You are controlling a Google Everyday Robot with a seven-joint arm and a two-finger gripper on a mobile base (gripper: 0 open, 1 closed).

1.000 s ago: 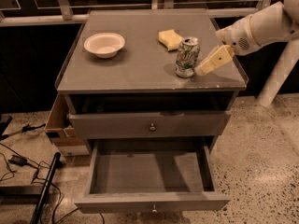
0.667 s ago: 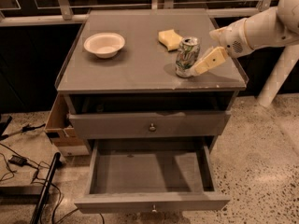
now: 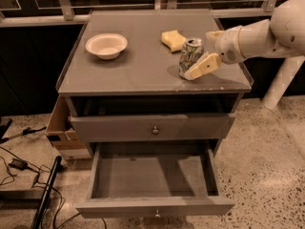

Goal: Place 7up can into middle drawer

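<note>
While the white robot arm point(image 3: 257, 35) reaches in from the right, its tan pincer point(image 3: 198, 54) sits at the right front of the grey worktop point(image 3: 143, 61), open and straddling the small white-and-green aluminium 7up can point(image 3: 189, 51). The near finger point(image 3: 204, 65) lies against the can's lower right side and the far finger point(image 3: 213, 34) is just beside its silver top. There is no squeeze. The can stands on the worktop, leaning slightly.

Count: one can, one yellow sponge point(image 3: 173, 39) just behind it, one white round bowl point(image 3: 120, 41) well apart at the left, two grey knobbed drawers.

Containers: the wide shallow grey middle drawer point(image 3: 155, 208), the lower one, is pulled out, bare grey floor showing. The upper grey drawer point(image 3: 152, 128) is pushed in, inside hidden. The bowl shows only its white inside. A brown cardboard box point(image 3: 59, 128) is beside the cabinet's left, contents not visible.
</note>
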